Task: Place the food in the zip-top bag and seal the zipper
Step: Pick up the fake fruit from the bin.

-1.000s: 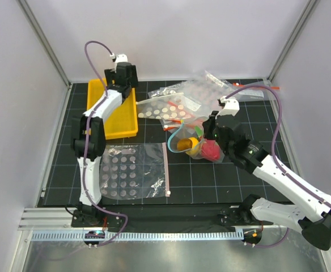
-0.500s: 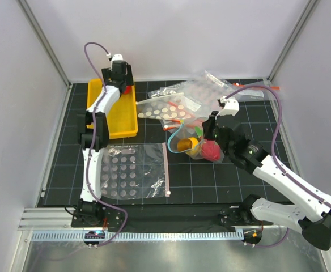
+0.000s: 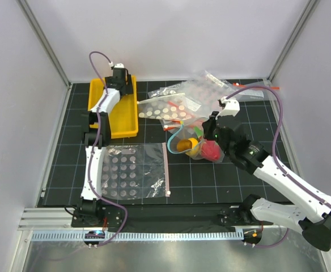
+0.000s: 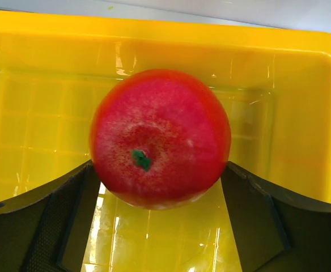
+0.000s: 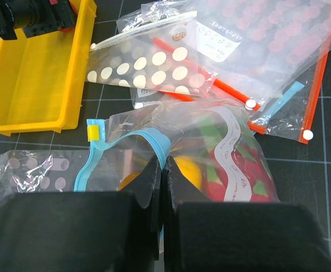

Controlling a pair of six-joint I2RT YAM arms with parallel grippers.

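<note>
1. Upper left in the top view, the left hand (image 4: 158, 173) has its fingers spread wide either side of the red ball (image 4: 160, 136) in the yellow tray (image 4: 301, 113); contact unclear.
2. The right hand (image 5: 161, 170) is pinched tight on the zip-top bag (image 5: 233, 153) by its zipper (image 5: 148, 139), centre right of the table (image 3: 211, 175).

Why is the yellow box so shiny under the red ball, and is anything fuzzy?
Left wrist view: glare makes pale patches on the glossy yellow tray, while the red ball is sharp. Right wrist view: the dark fingers near the lens look soft, and the zip-top bag glints. Top view: even light, faint shadows.
</note>
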